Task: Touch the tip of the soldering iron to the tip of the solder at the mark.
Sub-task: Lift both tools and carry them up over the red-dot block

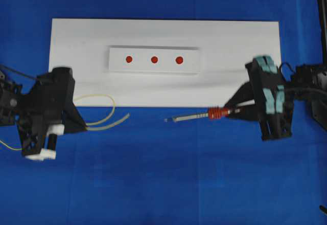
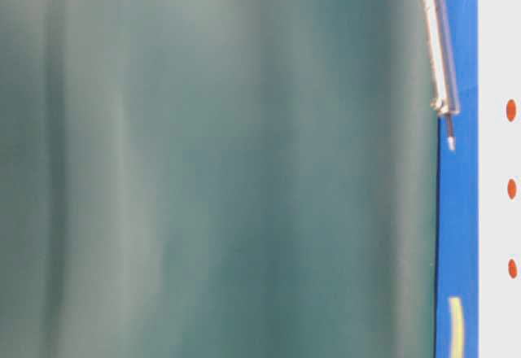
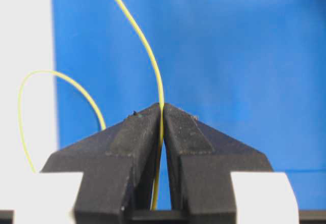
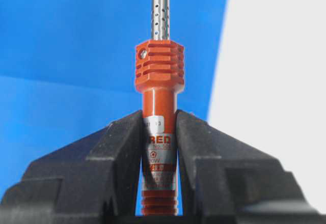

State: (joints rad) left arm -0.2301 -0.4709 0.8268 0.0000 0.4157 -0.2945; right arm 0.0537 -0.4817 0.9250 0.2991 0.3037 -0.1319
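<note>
Overhead: white board [image 1: 76,82] across upper middle on blue cloth [image 1: 163,184], w/ a smaller white strip [image 1: 153,69] on it carrying 3 red dots [image 1: 154,59] in a row. Left gripper [image 1: 84,125] at mid-left, arm coming in from left edge; solder [image 1: 104,113] loops out of it to the right, partly over the board's lower edge, free end over cloth just below. Right gripper [image 1: 235,111] at mid-right, arm from right edge, holding the iron [image 1: 196,116] level, tip pointing left, over cloth just below the board. Iron tip and solder end apart, gap btwn them.

Left wrist cam only: jaws pinched shut on the solder [image 3: 161,96], which rises in a curve to frame top; second loop at left.

Right wrist cam only: jaws clamped on the iron's orange handle [image 4: 159,132], ribbed collar above fingers, perforated shaft going up out of frame.

Table-level: mostly blurred teal; iron shaft [image 2: 440,57] upper right, dots along right edge, bit of solder [image 2: 457,325] lower right.
</note>
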